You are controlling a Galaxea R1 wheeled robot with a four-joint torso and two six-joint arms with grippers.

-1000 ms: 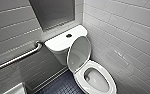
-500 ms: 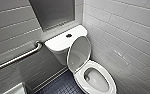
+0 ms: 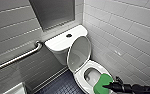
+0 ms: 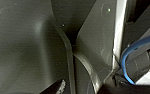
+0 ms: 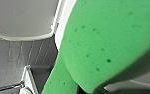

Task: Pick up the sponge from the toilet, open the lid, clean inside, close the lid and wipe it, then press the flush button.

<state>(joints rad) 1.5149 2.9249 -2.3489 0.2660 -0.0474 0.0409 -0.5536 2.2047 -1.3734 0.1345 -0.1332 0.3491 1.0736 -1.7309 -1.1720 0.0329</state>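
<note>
The toilet's white lid [image 3: 79,53] stands raised against the tank, leaving the seat ring [image 3: 94,65] and the bowl [image 3: 90,74] uncovered. The bright green sponge [image 3: 103,83] hangs over the bowl's near right side, partly covering the seat ring. My right gripper [image 3: 108,86] is shut on it, on a dark arm that enters from the lower right. In the right wrist view the sponge [image 5: 103,45] looms large and close, with white porcelain behind it. The small dark flush button [image 3: 69,35] sits in the middle of the white tank cover [image 3: 58,42]. The left wrist view holds dark robot parts and a blue cable [image 4: 131,53].
A metal grab bar [image 3: 16,58] runs along the grey tiled wall to the left of the toilet. The white tiled wall [image 3: 126,37] stands close on the toilet's right. Dark blue floor [image 3: 61,86] lies in front, with a white object [image 3: 14,89] at the lower left.
The right arm with the green sponge now shows over the bowl's near right side, where the earlier head pictures showed only the bare seat. The toilet and the lid have not moved.
</note>
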